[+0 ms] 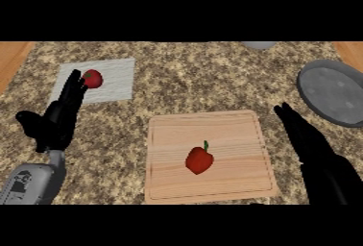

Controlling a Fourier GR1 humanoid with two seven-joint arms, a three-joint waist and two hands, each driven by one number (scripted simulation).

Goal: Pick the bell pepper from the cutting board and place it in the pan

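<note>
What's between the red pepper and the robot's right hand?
In the head view, only bare cutting board wood and a thin strip of speckled counter lie between the bell pepper and the right hand.

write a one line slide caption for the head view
Red bell pepper lies on the cutting board, pan at right, both hands open.

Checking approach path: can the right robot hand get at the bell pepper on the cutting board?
Probably yes. The right robot hand is open beside the cutting board; nothing lies between it and the bell pepper.
</note>
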